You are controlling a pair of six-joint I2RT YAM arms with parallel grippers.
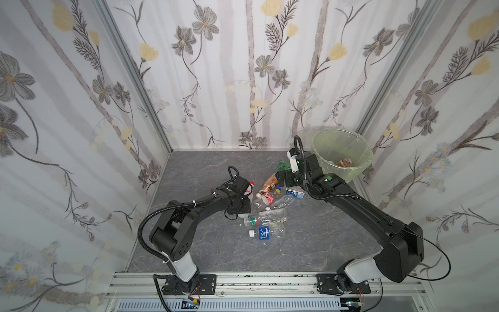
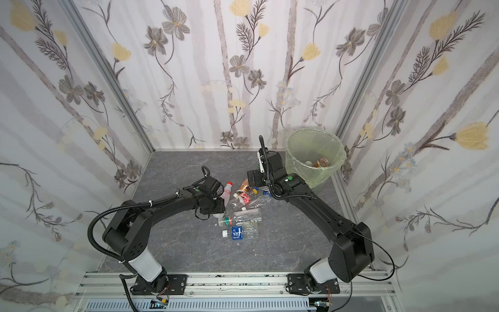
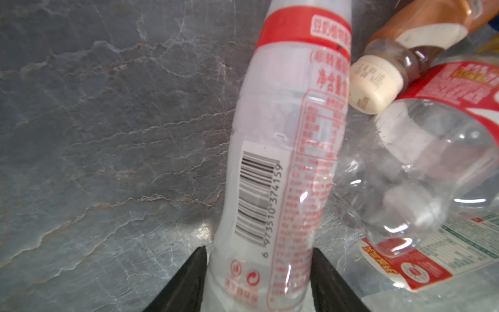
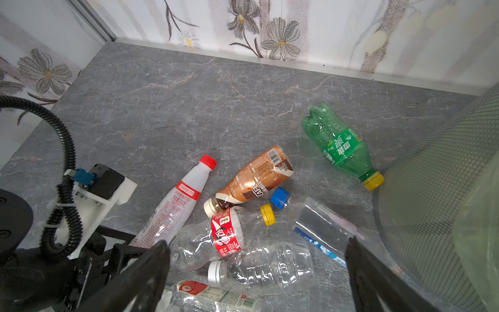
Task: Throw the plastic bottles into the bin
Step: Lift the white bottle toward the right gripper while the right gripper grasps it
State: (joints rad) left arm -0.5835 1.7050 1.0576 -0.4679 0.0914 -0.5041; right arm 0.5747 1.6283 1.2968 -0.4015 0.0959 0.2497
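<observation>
A white bottle [image 3: 283, 162] with a red cap [image 4: 208, 162] lies on the grey floor at the left edge of a heap of plastic bottles [image 1: 270, 205]. My left gripper [image 3: 258, 250] is shut on its base, a black finger pressed against each side. In both top views the gripper's body [image 1: 239, 206] covers that bottle's lower half. My right gripper [image 4: 256, 241] hangs open above the heap, beside the bin [image 1: 324, 143], with nothing between its fingers. The bin [image 2: 297, 146], lined in pale green, holds a brown bottle [image 1: 346, 162] and another one.
In the heap are a brown bottle [image 4: 256, 178], a clear red-labelled bottle [image 4: 224, 235], a blue-labelled one [image 1: 263, 233] and several crushed clear ones. A green bottle [image 4: 340, 146] lies apart, near the bin's mesh wall [image 4: 432, 189]. Flowered walls close in three sides.
</observation>
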